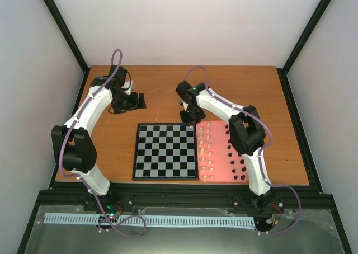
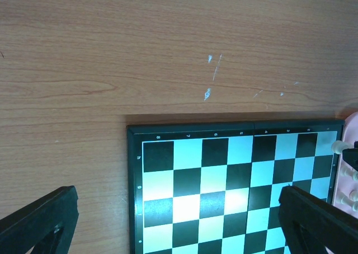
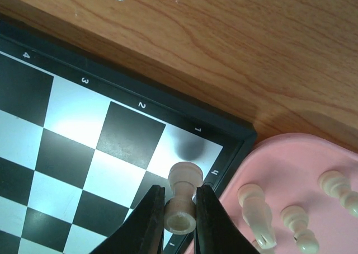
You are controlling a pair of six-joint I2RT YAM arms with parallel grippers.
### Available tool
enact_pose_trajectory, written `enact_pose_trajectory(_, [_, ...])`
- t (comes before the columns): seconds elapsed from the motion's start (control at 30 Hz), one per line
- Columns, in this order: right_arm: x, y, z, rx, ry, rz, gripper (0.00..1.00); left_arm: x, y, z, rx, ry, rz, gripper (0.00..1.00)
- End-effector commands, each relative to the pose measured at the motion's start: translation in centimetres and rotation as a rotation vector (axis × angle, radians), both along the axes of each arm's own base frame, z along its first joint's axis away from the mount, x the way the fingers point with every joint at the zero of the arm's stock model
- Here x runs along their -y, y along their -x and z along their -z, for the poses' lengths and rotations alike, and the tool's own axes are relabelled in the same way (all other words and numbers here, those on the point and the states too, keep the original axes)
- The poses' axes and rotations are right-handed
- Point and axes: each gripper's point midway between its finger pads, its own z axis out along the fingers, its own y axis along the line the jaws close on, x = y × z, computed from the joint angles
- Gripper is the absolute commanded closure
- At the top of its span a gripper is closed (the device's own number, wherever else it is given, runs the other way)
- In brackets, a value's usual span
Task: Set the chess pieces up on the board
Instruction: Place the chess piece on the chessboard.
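The checkered board point(image 1: 166, 151) lies in the middle of the table with no pieces on it. My right gripper point(image 3: 180, 209) is shut on a cream-white chess piece point(image 3: 183, 195) and holds it above the board's far right corner square point(image 3: 193, 147), where its shadow falls. In the top view this gripper point(image 1: 192, 120) is over that corner. Cream-white pieces point(image 1: 205, 150) and black pieces point(image 1: 235, 153) stand in rows on the pink tray point(image 1: 221, 153). My left gripper point(image 1: 130, 101) is open and empty over bare wood beyond the board's far left corner; its fingers point(image 2: 39, 220) frame the board point(image 2: 224, 192).
The pink tray lies against the board's right edge point(image 3: 291, 170), with cream-white pieces point(image 3: 254, 209) close to my right fingers. Bare wooden table point(image 1: 240, 92) lies beyond the board. Black frame posts and white walls enclose the table.
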Motion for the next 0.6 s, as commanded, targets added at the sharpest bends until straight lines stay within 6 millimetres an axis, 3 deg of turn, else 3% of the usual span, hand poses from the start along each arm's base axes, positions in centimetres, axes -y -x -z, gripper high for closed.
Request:
enact_pose_trajectory(0.0, [-0.2,-0.2,0.8,-0.002,0.003,0.01,0.9,0.2,-0.2,-0.6,0.023,0.01,-0.008,0.0])
enact_pose_trajectory(0.57, [0.3,-0.6,2.2,0.016,0.037,0.02,0.88,0.3,-0.3,-0.4,0.019,0.014,-0.008,0.0])
